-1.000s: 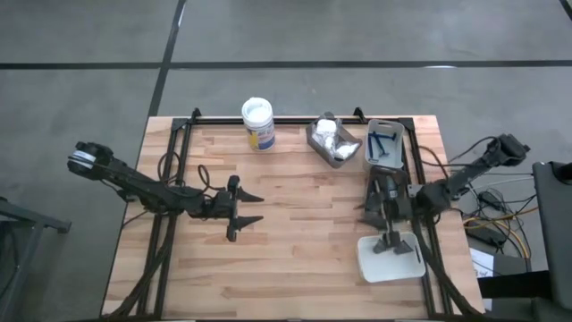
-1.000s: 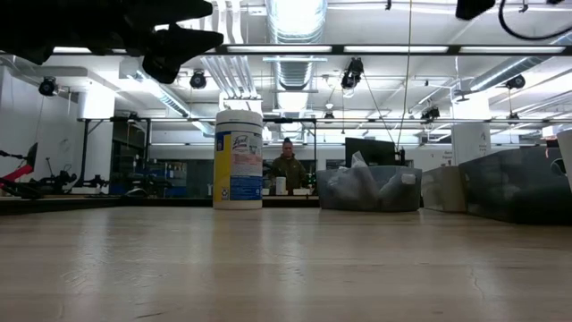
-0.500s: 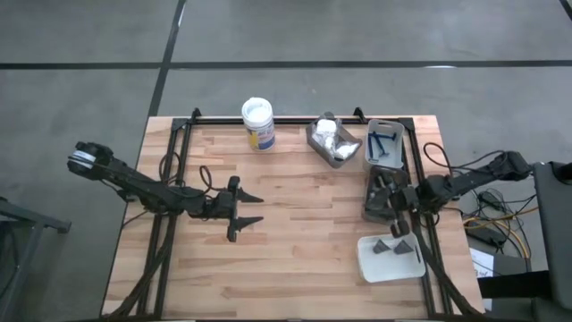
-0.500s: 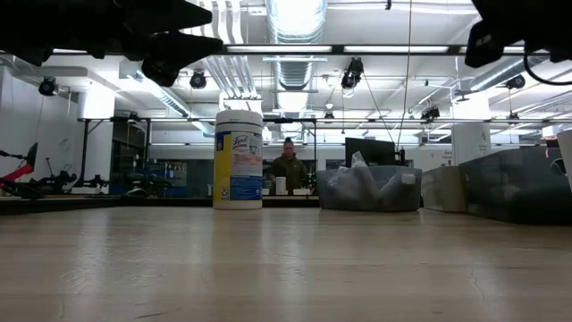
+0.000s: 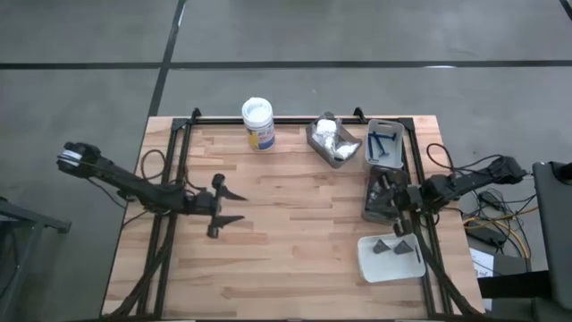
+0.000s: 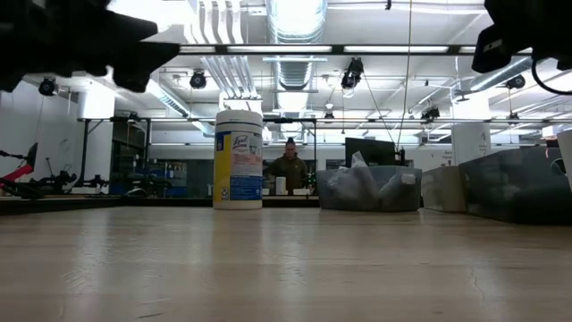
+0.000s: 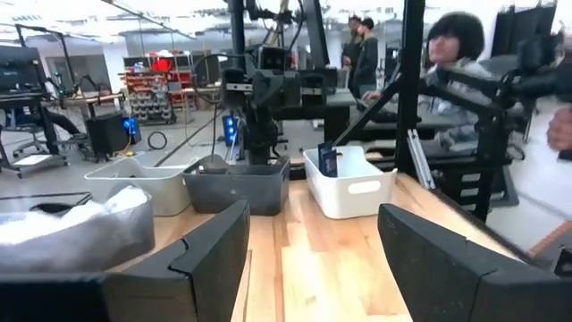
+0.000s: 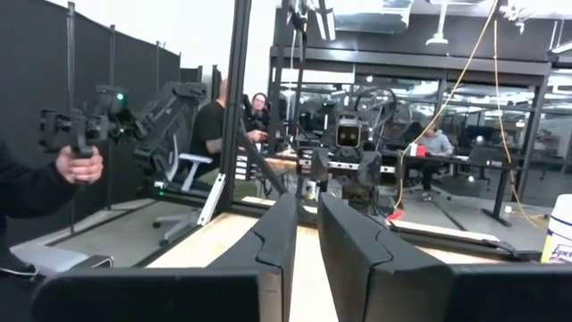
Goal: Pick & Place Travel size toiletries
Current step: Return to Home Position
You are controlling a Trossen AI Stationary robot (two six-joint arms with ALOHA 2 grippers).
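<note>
Wooden counter (image 5: pixel 295 233): my right gripper (image 5: pixel 396 199), fingers nearly together and grasping nothing I can see, hovers above the dark grey tray (image 5: pixel 374 207); two dark grey toiletries (image 5: pixel 392 247) lie in the white tray just beside. Left gripper (image 5: pixel 223 205) part open.

You're in robotics lab: exposed ceiling ducts (image 6: pixel 295 18), strip lights, monitors, other robot rigs (image 8: pixel 350 152) on benches, seated people (image 8: pixel 435 143) at workstations behind.

bare wood across the table's middle (image 5: pixel 295 233), jar (image 5: pixel 257 122) and trays (image 5: pixel 384 144) crowding the far and right edges
</note>
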